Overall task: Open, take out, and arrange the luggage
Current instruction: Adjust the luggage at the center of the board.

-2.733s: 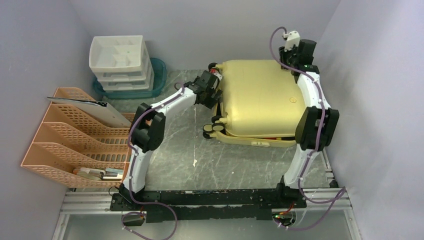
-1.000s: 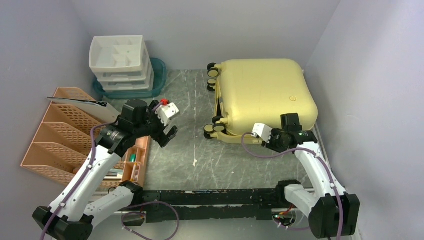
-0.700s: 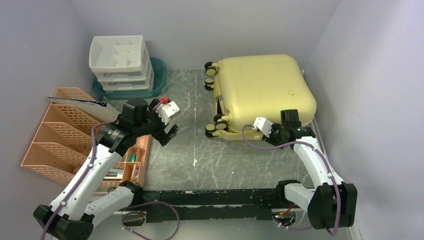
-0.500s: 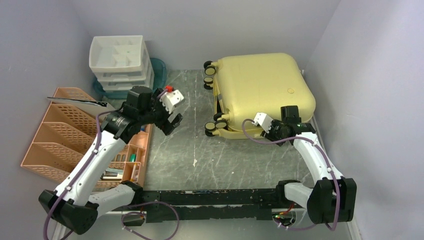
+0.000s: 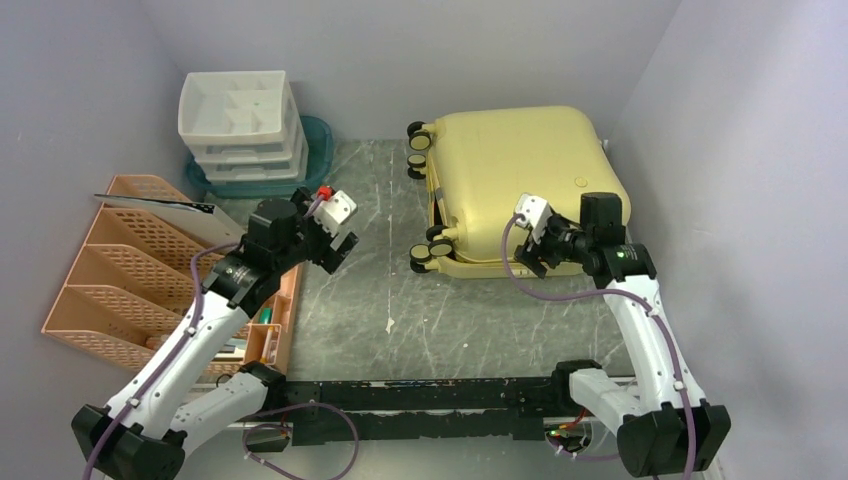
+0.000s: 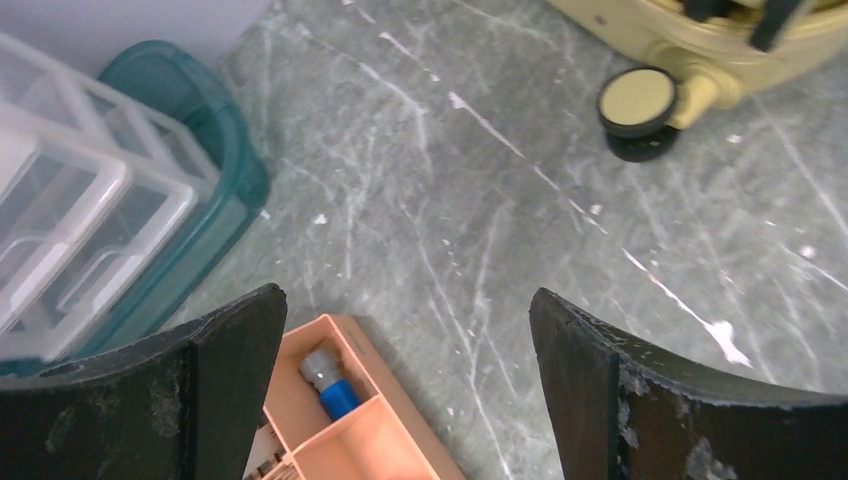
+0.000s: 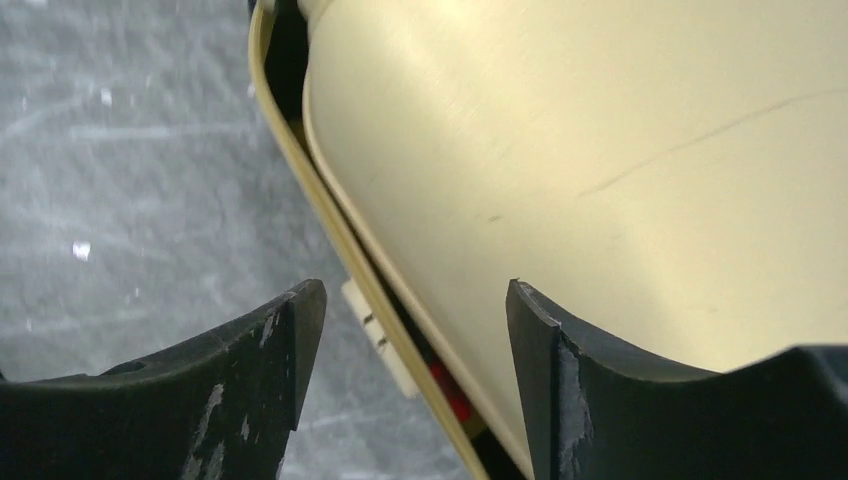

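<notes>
Pale yellow, glossy hard-shell suitcase (image 5: 520, 170) lies slightly ajar. The right gripper (image 7: 415, 290) is partly spread astride its seam, holding nothing. The left gripper (image 6: 405, 302) is spread wide and empty above the grey marbled table (image 6: 480, 230).

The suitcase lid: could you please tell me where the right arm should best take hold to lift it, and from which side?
I would take the upper shell's near edge, from the near side. The suitcase lies flat, and a dark gap between its shells there lets one of the open fingers of the right gripper slip under.
</notes>
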`<state>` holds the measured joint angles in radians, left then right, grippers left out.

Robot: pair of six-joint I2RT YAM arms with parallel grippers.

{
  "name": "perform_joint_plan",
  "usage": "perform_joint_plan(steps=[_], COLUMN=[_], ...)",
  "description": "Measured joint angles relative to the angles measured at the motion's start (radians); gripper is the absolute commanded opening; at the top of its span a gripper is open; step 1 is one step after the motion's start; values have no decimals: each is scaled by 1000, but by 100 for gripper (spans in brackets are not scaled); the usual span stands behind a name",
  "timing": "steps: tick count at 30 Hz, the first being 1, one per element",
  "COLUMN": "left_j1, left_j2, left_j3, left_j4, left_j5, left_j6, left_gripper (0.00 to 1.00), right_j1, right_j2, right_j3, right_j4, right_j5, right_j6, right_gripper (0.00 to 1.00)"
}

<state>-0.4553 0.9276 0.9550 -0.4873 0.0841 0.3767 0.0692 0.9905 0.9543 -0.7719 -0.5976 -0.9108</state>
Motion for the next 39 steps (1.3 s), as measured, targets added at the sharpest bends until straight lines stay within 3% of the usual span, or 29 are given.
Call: perform_joint_plan(steps=[11, 18, 22, 26, 33, 39], left_j1=[0, 11, 19, 20, 55, 61], left_j2=[48, 224, 361, 445, 417, 454], left_j3=[-298, -535, -593, -595, -642, -733], left_j4=[438, 862, 1050, 1161, 1296, 1424], left_j5=[-147, -181, -188, -175, -161, -178], left_j6=[-61, -76, -84, -112, -162, -193], left_gripper=[97, 97, 96, 96, 97, 97], right_j1=[0, 0, 0, 0, 0, -4], right_j2=[-64, -53, -43, 17, 69, 79], right_j3=[53, 57, 55, 56, 56, 56], right_j4=[214, 262, 306, 330, 333, 333], right_j5=[-68, -55, -31, -23, -25, -42], right_j6=[265, 317, 348, 372, 381, 380], right_gripper=[82, 85, 90, 93, 100, 100])
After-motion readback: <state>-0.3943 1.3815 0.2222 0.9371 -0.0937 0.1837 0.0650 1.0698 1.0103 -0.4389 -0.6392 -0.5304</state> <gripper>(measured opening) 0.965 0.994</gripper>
